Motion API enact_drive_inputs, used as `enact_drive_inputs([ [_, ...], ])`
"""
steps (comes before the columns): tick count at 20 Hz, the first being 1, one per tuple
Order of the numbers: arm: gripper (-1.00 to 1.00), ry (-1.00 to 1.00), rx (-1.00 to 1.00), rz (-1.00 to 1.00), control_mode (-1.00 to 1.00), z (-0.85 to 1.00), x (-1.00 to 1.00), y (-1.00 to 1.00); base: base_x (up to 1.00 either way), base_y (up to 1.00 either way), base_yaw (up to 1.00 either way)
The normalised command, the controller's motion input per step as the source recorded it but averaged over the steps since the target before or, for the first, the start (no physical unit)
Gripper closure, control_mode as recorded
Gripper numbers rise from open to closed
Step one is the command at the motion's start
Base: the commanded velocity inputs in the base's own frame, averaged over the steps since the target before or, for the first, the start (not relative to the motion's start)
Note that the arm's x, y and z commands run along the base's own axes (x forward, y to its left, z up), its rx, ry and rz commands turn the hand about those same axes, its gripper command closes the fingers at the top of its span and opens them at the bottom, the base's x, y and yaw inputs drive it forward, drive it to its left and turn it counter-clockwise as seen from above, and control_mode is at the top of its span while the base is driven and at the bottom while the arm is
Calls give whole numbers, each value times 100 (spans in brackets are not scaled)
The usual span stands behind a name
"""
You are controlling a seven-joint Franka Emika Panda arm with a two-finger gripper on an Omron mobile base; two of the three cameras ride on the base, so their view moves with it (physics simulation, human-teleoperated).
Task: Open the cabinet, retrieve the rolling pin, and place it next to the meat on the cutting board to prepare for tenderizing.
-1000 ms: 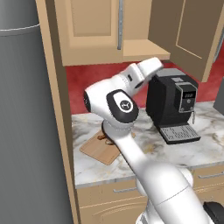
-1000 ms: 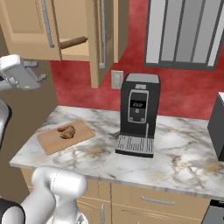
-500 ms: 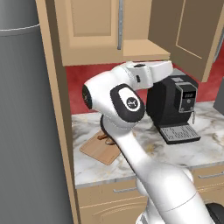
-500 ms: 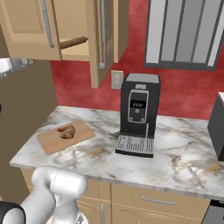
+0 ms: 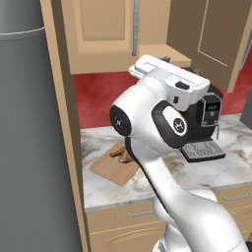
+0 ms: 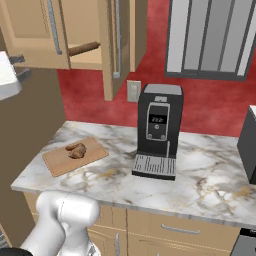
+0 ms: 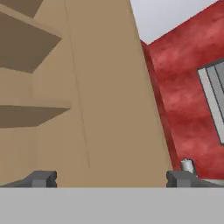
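Up high, rolling pin (image 6: 83,48) in open cabinet (image 6: 107,55) — end effector (image 7: 111,178) wide, empty, well apart.

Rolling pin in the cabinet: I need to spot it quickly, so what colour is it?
Brown wood. The rolling pin shows best in the right base view.

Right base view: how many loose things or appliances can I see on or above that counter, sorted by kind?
Cutting board: 1
Meat: 1
Rolling pin: 1
Coffee machine: 1
Dark grey appliance at the right edge: 1
Total: 5
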Motion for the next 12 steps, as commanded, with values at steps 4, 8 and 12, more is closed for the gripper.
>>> enact_drive_inputs([
  [4,-100,-25,25,36,-100,3,12,-3,0,0,0],
  [8,-100,-10,20,35,-100,0,51,0,0,0,0],
  [12,-100,-3,15,33,-100,1,56,0,0,0,0],
])
